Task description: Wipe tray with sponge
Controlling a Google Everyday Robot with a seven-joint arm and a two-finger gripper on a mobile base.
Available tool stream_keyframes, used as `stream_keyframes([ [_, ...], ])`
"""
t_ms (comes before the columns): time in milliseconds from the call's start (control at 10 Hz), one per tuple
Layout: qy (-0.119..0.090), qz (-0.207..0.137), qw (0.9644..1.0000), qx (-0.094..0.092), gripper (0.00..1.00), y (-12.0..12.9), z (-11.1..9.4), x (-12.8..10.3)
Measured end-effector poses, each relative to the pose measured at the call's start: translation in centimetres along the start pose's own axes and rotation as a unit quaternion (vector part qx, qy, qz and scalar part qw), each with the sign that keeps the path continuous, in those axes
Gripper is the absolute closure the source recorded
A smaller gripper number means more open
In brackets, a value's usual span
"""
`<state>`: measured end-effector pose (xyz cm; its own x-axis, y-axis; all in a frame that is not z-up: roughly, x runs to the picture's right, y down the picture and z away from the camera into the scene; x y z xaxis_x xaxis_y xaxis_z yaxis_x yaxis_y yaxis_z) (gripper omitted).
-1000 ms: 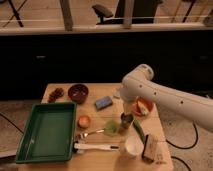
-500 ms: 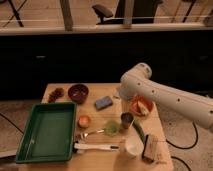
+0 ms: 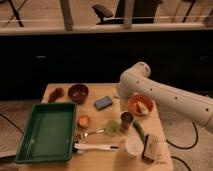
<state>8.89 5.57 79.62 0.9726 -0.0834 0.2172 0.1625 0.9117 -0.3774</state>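
Pale wooden tabletop (image 3: 111, 163) seen from above. Nearest, along its front edge, lie a long white-handled utensil (image 3: 96, 147), a round white cup (image 3: 132, 147) and a small boxy packet (image 3: 150, 148). The tray (image 3: 47, 132), a large dark-green plastic rectangle with a raised rim and a smooth, slightly glossy floor, fills the near left corner of the tabletop. Just to its right sit a silvery spoon-like utensil (image 3: 90, 134), a small round orange fruit or vegetable, a soft light-green lump (image 3: 111, 127), a shiny metal cup (image 3: 126, 120) and a long dark-green vegetable (image 3: 139, 131). Farther back, near the tabletop's middle, the sponge (image 3: 104, 102) lies flat and alone, a small medium-blue block with a paler edge, well apart from the tray. To its right is an orange bowl (image 3: 141, 105) holding pale food; to its left are a dark red bowl (image 3: 78, 92) and a brown knobbly cluster (image 3: 56, 94). A smooth white robot arm (image 3: 170, 97) reaches in from the right and bends at a rounded joint over the far side of the tabletop. The end effector (image 3: 120, 94), at its lower tip just right of the sponge, is largely hidden, with its fingers spread wide. Beyond are a dark wall and office chairs.
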Motion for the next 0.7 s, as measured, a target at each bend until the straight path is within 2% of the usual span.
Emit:
stream_keyframes([
  [700,-0.019,0.011,0.9997,0.002,0.2,-1.2,1.2,-0.3],
])
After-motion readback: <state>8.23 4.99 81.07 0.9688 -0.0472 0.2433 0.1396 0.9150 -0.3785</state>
